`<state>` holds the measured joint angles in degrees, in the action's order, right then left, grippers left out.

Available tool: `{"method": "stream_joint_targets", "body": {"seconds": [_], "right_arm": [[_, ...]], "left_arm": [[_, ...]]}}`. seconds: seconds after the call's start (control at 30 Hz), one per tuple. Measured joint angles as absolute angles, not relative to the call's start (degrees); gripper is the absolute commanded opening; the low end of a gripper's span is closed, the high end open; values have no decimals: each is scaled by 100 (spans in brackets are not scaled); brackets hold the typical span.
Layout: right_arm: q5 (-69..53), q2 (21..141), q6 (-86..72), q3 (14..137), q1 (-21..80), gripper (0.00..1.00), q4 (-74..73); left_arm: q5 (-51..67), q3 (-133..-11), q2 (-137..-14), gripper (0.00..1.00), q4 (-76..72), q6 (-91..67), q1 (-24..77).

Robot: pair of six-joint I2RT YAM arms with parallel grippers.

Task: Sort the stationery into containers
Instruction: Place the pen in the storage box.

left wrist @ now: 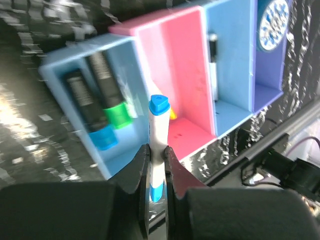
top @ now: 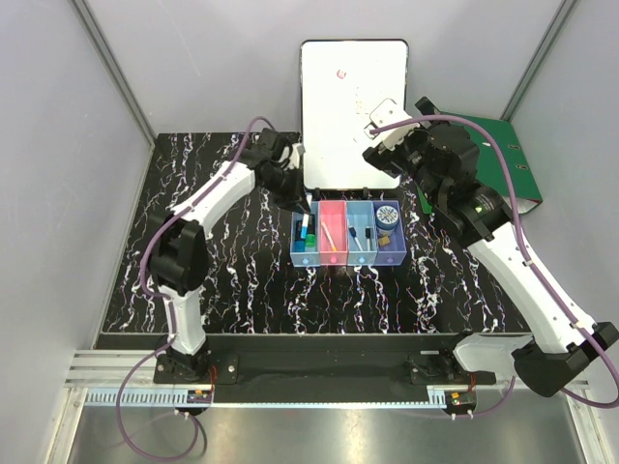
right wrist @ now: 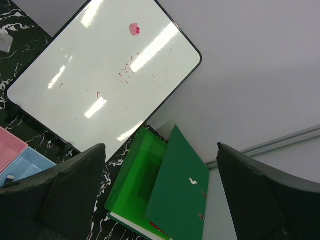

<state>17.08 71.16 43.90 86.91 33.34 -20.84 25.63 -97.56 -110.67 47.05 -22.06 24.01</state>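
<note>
Marbled tabletop [top: 222,280] | left hand [left wrist: 156,150] clamped on pen [left wrist: 159,125] by bin wall [left wrist: 141,65] — could drop either side | right hand [right wrist: 160,150] apart

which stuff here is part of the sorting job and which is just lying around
Part of the job: row of four bins; white blue-capped pen in the left gripper; two dark markers, slim pen and round tub already binned.
Lying about: whiteboard; green binder.
</note>
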Motion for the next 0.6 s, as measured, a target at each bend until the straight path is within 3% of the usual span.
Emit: {"method": "stream_joint_targets", "body": {"seconds": [0.6], "right_arm": [[1710,7116,4392,8665,3297,100,-2021]], "left_arm": [[2587,-10241,-11622,0,4029,-2847,3155]]}}
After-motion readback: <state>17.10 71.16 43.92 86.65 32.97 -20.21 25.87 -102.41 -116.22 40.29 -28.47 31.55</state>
